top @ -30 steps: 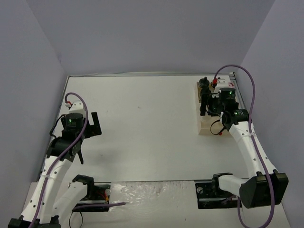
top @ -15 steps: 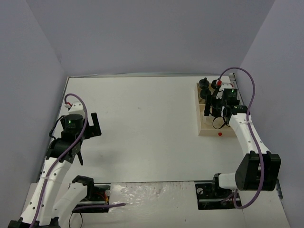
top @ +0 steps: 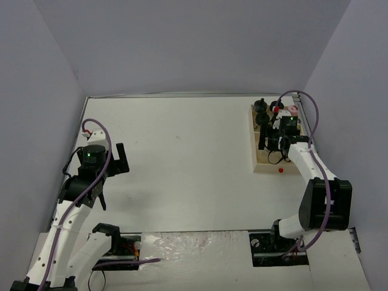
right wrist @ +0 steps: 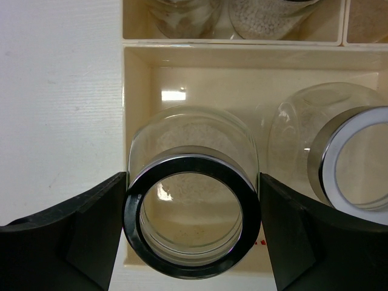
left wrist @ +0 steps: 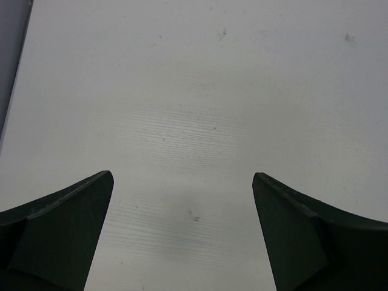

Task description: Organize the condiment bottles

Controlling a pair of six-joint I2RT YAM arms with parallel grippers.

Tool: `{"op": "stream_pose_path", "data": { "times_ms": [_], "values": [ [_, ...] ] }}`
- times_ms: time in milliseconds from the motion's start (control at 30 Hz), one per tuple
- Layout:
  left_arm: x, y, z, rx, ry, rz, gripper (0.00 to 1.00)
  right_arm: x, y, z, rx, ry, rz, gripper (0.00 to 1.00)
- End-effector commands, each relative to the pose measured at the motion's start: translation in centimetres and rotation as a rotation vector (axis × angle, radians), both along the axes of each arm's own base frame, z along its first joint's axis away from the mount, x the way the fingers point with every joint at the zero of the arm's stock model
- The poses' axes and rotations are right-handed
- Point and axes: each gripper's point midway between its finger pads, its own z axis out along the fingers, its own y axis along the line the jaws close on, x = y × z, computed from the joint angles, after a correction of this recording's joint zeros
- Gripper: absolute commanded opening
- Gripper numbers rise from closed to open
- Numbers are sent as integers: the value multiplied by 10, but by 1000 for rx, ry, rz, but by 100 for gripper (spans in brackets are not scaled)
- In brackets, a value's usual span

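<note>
1. Cream plastic made up the tray [right wrist: 200, 85], which sat at the far right of the white table [right wrist: 60, 91].
2. My right tool [right wrist: 193, 176] was clamped on a wide glass jar [right wrist: 191, 136], with one finger pressed against each side of its dark metal rim.
3. That jar held a little pale powder and sat in the left half of the tray's nearest compartment. I could not tell whether its base touched the tray floor.
4. A silver-rimmed jar [right wrist: 339, 157] sat just beside it on the right, in the same compartment.
5. Past the divider, the next compartment held a jar of pale powder [right wrist: 182, 18] and a jar of white grains [right wrist: 267, 18] side by side. Only their lower parts showed from my wrist.
6. From above, a pink-capped jar [top: 293, 110] and a black-capped jar [top: 260, 104] stood at the far end of the tray.
7. My left tool [left wrist: 182, 174] hung over bare table on the left, well apart from the tray. Its fingers were spread wide and held nothing.
</note>
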Motion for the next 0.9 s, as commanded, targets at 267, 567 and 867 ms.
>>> {"op": "stream_pose_path", "data": {
  "times_ms": [267, 567, 867],
  "values": [
    [9, 1, 24, -2, -82, 4, 97, 21, 0, 16, -13, -107, 8, 72],
    [10, 1, 24, -1, -79, 4, 97, 14, 4, 65, -6, -213, 11, 100],
    [9, 1, 25, -3, -87, 2, 97, -13, 16, 161, 73, -427, -4, 100]
  ]
}}
